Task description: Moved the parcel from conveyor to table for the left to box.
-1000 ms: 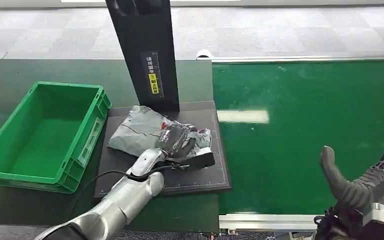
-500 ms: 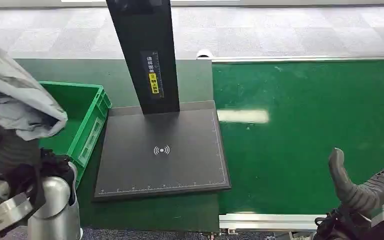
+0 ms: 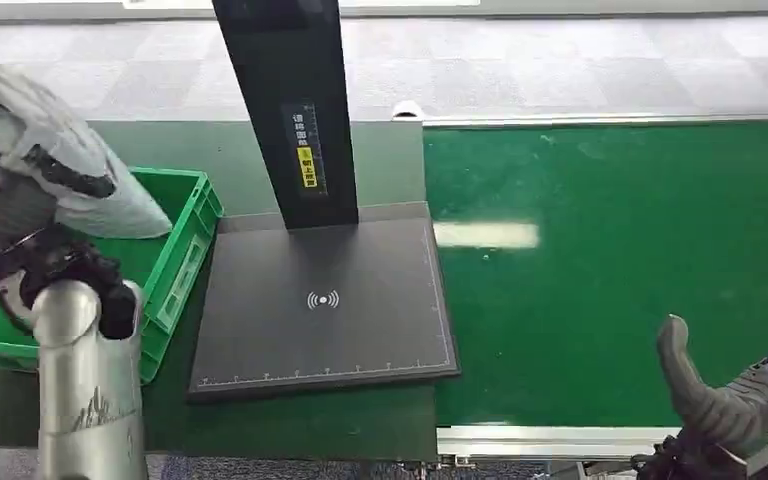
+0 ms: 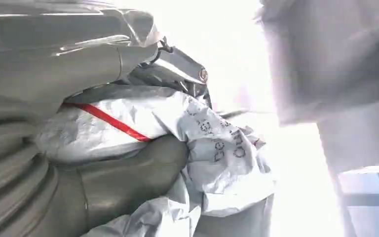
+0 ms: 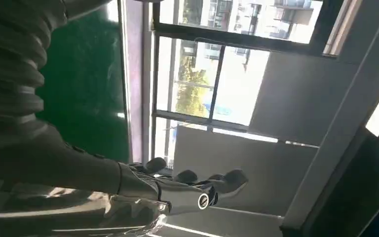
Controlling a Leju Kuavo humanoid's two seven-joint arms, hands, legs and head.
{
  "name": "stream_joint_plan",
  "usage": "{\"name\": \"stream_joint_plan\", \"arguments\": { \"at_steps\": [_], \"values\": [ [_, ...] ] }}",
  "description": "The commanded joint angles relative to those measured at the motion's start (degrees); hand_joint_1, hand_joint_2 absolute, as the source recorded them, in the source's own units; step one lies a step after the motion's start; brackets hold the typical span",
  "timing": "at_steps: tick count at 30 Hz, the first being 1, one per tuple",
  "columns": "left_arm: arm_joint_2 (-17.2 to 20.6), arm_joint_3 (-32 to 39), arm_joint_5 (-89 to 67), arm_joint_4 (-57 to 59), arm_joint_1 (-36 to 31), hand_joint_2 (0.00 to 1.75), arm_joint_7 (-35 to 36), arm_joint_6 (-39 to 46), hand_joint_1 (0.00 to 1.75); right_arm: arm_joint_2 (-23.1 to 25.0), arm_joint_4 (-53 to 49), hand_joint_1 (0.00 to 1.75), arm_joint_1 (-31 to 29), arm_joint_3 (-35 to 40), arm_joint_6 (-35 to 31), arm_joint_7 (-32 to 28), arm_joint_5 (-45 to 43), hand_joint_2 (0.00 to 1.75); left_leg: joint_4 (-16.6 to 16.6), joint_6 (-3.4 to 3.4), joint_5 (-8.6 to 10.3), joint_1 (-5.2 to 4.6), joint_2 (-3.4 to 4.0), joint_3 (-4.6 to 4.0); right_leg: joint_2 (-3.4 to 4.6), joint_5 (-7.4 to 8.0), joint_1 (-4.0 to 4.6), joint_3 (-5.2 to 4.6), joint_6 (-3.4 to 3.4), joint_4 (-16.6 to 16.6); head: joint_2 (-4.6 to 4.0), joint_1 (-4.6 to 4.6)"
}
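Gripping the grey parcel (image 3: pixel 55 165) above the green box (image 3: pixel 185 235), left hand (image 3: pixel 5 235) is raised (right hand (image 3: pixel 750 385) spread, empty) beside the green conveyor (image 3: pixel 620 250).

Head view evenly lit; left wrist overexposed, blurred, perhaps backlit.

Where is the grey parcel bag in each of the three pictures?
Head view: the parcel is far left, held up by the left hand over the green crate.
Left wrist view: the parcel, centre, in that hand's grip.
Right wrist view: not in it.
Shared landmark: the left hand.
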Motion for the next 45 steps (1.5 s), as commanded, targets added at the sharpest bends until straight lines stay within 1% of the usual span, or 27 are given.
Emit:
{"name": "stream_joint_plan", "arguments": {
  "at_steps": [1, 3, 5, 6, 7, 8, 13, 14, 15, 16, 17, 18, 19, 20, 22, 26, 33, 35, 36, 37, 38, 39, 40, 41, 43, 44, 45],
  "values": [
    [9.2, 6.3, -5.4, 51.0, -18.7, 1.75, 3.7, 0.6, 1.75, -0.5, 2.9, 0.00, -0.1, -0.7, 0.9, 1.7, 0.6, 1.75, -0.1, 0.00, 0.06, 0.01, 0.33, 0.08, 0.29, 0.15, 0.03, -0.02, 0.00, 0.0, 0.00, -0.02],
    [9.2, 6.0, -7.8, 52.5, -19.2, 1.75, 6.4, 1.4, 1.75, -0.4, 3.0, 0.00, 0.0, -0.6, 0.9, 2.2, 1.0, 1.75, 0.0, 0.00, 0.04, 0.03, 0.43, 0.09, 0.41, 0.13, 0.04, -0.03, 0.03, 0.0, 0.00, -0.02],
    [8.9, 5.7, -9.2, 54.4, -19.6, 1.75, 8.7, 1.3, 1.73, -0.6, 3.4, 0.00, 0.1, -0.1, 1.0, 2.6, 1.4, 1.75, -0.1, 0.03, 0.08, 0.02, 0.29, 0.01, 0.24, 0.13, 0.04, -0.06, 0.02, -0.1, 0.00, -0.02],
    [8.8, 5.1, -10.8, 55.7, -19.8, 1.75, 9.9, 2.1, 1.62, -0.7, 3.7, 0.00, 0.2, 0.2, 0.6, 2.7, 1.8, 1.75, 0.0, 0.01, 0.04, 0.04, 0.35, 0.00, 0.33, 0.12, 0.05, -0.07, 0.03, 0.0, 0.00, 0.00],
    [8.8, 4.9, -12.2, 57.0, -19.6, 1.75, 11.5, 3.4, 1.71, -0.9, 4.0, 0.00, 0.4, 0.8, 0.3, 3.0, 2.5, 1.75, 0.0, 0.00, 0.02, 0.04, 0.38, -0.06, 0.39, 0.12, 0.05, -0.13, 0.04, 0.0, 0.00, -0.02],
    [8.8, 5.1, -12.1, 57.2, -19.3, 1.75, 11.4, 3.5, 1.71, -0.8, 4.1, 0.00, 0.5, 1.0, 0.2, 3.1, 2.5, 1.75, -0.1, 0.03, 0.05, 0.03, 0.31, -0.06, 0.30, 0.13, 0.05, -0.10, 0.02, -0.1, 0.00, 0.00],
    [9.4, 5.8, -12.4, 57.9, -19.0, 1.75, 10.9, 4.9, 1.73, -1.0, 4.3, 0.00, 0.6, 1.3, -0.1, 3.5, 3.0, 1.75, 0.0, -0.02, 0.00, 0.04, 0.31, -0.21, 0.43, 0.13, 0.04, -0.28, 0.03, 0.0, 0.00, -0.02],
    [9.8, 5.9, -13.1, 58.5, -19.0, 1.75, 11.7, 6.3, 1.66, -1.2, 4.6, 0.00, 0.6, 1.3, -0.1, 3.9, 3.1, 1.75, -0.1, 0.01, 0.03, 0.05, 0.30, -0.19, 0.35, 0.16, 0.07, -0.24, 0.01, -0.1, 0.00, 0.00],
    [10.3, 6.1, -13.1, 58.7, -18.8, 1.75, 11.8, 6.4, 1.36, -1.3, 4.8, 0.00, 0.6, 1.1, -0.2, 3.9, 3.1, 1.75, -0.1, 0.03, 0.07, 0.05, 0.28, -0.18, 0.28, 0.18, 0.08, -0.22, -0.01, -0.1, 0.00, -0.02],
    [10.5, 6.7, -13.0, 59.2, -18.9, 1.75, 12.1, 7.1, 0.02, -1.4, 5.2, 0.00, 0.5, 0.9, -0.5, 4.0, 3.1, 1.75, 0.0, 0.00, 0.02, 0.05, 0.32, -0.20, 0.40, 0.15, 0.06, -0.27, 0.02, 0.0, 0.00, -0.02],
    [10.7, 6.8, -13.0, 59.2, -18.9, 1.75, 12.1, 7.0, 0.00, -1.4, 5.3, 0.00, 0.5, 0.8, -0.5, 4.0, 3.1, 1.75, 0.0, 0.02, 0.03, 0.05, 0.32, -0.19, 0.39, 0.16, 0.06, -0.26, 0.01, -0.1, 0.00, -0.02],
    [10.1, 9.1, -10.4, 58.9, -19.2, 1.75, 11.2, 5.8, 0.00, -1.5, 5.6, 0.00, 0.4, 0.5, -0.7, 4.1, 3.0, 1.75, 0.0, 0.00, 0.01, 0.06, 0.33, -0.20, 0.43, 0.15, 0.06, -0.27, 0.03, 0.0, 0.00, 0.00],
    [9.9, 9.6, -9.8, 58.9, -19.5, 1.75, 10.7, 5.7, 0.00, -1.6, 5.8, 0.00, 0.4, 0.4, -0.7, 4.1, 3.0, 1.75, -0.1, 0.03, 0.04, 0.06, 0.31, -0.21, 0.37, 0.18, 0.07, -0.26, 0.02, -0.1, 0.00, -0.02],
    [9.3, 11.7, -7.6, 58.5, -20.0, 1.75, 8.3, 5.6, 0.00, -1.8, 6.1, 0.00, 0.3, 0.4, -0.8, 4.1, 3.0, 1.75, 0.0, 0.01, 0.02, 0.06, 0.31, -0.23, 0.40, 0.16, 0.07, -0.29, 0.03, 0.0, 0.00, -0.02],
    [9.1, 11.6, -7.7, 58.6, -20.3, 1.75, 8.6, 5.8, 0.00, -1.8, 6.3, 0.00, 0.3, 0.4, -0.8, 4.1, 3.0, 1.75, 0.0, 0.06, 0.05, 0.09, 0.20, -0.28, 0.22, 0.17, 0.11, -0.27, 0.03, -0.1, 0.00, -0.02],
    [9.1, 11.6, -7.7, 58.6, -20.3, 1.75, 8.6, 5.8, 0.00, -1.8, 6.3, 0.00, 0.3, 0.4, -0.8, 4.1, 3.0, 1.75, 0.0, 0.00, 0.02, 0.06, 0.20, -0.28, 0.35, 0.13, 0.06, -0.31, 0.04, 0.0, 0.00, -0.02],
    [9.1, 11.6, -7.7, 58.6, -20.2, 1.75, 8.6, 5.8, 0.00, -1.8, 6.3, 0.00, 0.2, 0.5, -0.8, 4.1, 3.0, 1.75, 0.0, 0.00, 0.03, 0.08, 0.17, -0.30, 0.27, 0.14, 0.08, -0.32, 0.03, 0.0, 0.00, -0.02],
    [8.3, 14.3, -4.1, 57.0, -20.6, 1.75, 3.7, 5.3, 0.00, -1.9, 6.6, 0.00, 0.1, 0.6, -1.1, 4.2, 3.0, 1.75, 0.0, 0.02, 0.04, 0.08, 0.16, -0.30, 0.24, 0.15, 0.09, -0.31, 0.03, 0.0, 0.00, -0.02],
    [7.6, 16.3, -1.0, 55.8, -21.2, 1.75, 2.1, 3.1, 0.00, -1.9, 7.0, 0.00, -0.2, 0.7, -1.1, 4.2, 3.1, 1.75, 0.0, 0.00, 0.02, 0.09, 0.19, -0.32, 0.30, 0.15, 0.09, -0.34, 0.04, 0.0, 0.00, 0.00],
    [7.3, 17.0, 0.5, 54.9, -21.8, 0.00, 1.3, 2.2, 0.00, -1.9, 7.4, 0.00, -0.4, 0.8, -1.1, 4.3, 3.2, 1.75, 0.0, 0.04, 0.05, 0.09, 0.13, -0.35, 0.18, 0.16, 0.11, -0.33, 0.03, 0.0, 0.00, -0.02],
    [6.9, 17.7, 2.1, 53.4, -22.0, 0.00, 0.3, 1.1, 0.00, -2.0, 7.7, 0.00, -0.7, 0.8, -1.0, 4.3, 3.2, 1.75, 0.1, 0.02, 0.03, 0.11, 0.14, -0.38, 0.24, 0.15, 0.12, -0.36, 0.04, 0.0, 0.00, -0.02],
    [6.7, 17.8, 3.1, 52.0, -22.3, 1.75, -0.5, 1.3, 0.00, -2.0, 8.1, 0.00, -1.0, 0.9, -0.9, 4.4, 3.3, 1.75, 0.1, 0.00, 0.02, 0.12, 0.17, -0.39, 0.28, 0.15, 0.12, -0.39, 0.04, 0.0, 0.00, 0.00],
    [6.5, 17.6, 4.0, 50.0, -22.1, 1.75, -1.5, 0.9, 0.00, -2.0, 8.5, 0.00, -1.2, 1.0, -0.8, 4.5, 3.3, 1.75, 0.1, 0.04, 0.05, 0.11, 0.09, -0.42, 0.15, 0.15, 0.12, -0.37, 0.04, 0.0, 0.00, -0.02],
    [6.2, 17.1, 5.8, 48.0, -21.7, 1.75, -1.0, -0.7, 0.00, -2.0, 8.7, 0.00, -1.4, 1.0, -0.8, 4.6, 3.5, 1.75, 0.1, 0.03, 0.04, 0.12, 0.12, -0.42, 0.20, 0.16, 0.12, -0.38, 0.04, 0.0, 0.00, 0.00],
    [5.1, 15.7, 12.1, 44.4, -20.2, 1.75, 3.0, -8.1, 0.00, -2.1, 8.9, 0.00, -0.9, 0.8, -1.1, 5.0, 3.5, 1.75, 0.1, 0.04, 0.03, 0.12, 0.13, -0.41, 0.19, 0.15, 0.12, -0.38, 0.04, 0.0, 0.00, 0.00],
    [3.5, 14.4, 15.3, 40.9, -17.9, 0.00, 4.3, -11.2, 0.00, -1.8, 8.6, 0.00, -0.1, 0.6, -0.7, 5.2, 2.8, 1.75, 0.0, 0.03, 0.04, 0.11, 0.11, -0.39, 0.19, 0.15, 0.11, -0.35, 0.04, 0.0, 0.00, -0.02],
    [2.1, 11.6, 15.9, 35.3, -14.3, 0.00, 1.6, -12.1, 0.00, -1.8, 8.9, 0.00, 0.2, 1.0, 0.6, 5.3, 1.9, 1.75, 0.0, 0.02, 0.04, 0.08, 0.09, -0.32, 0.19, 0.14, 0.08, -0.30, 0.05, -0.1, 0.00, -0.02]
  ]
}}
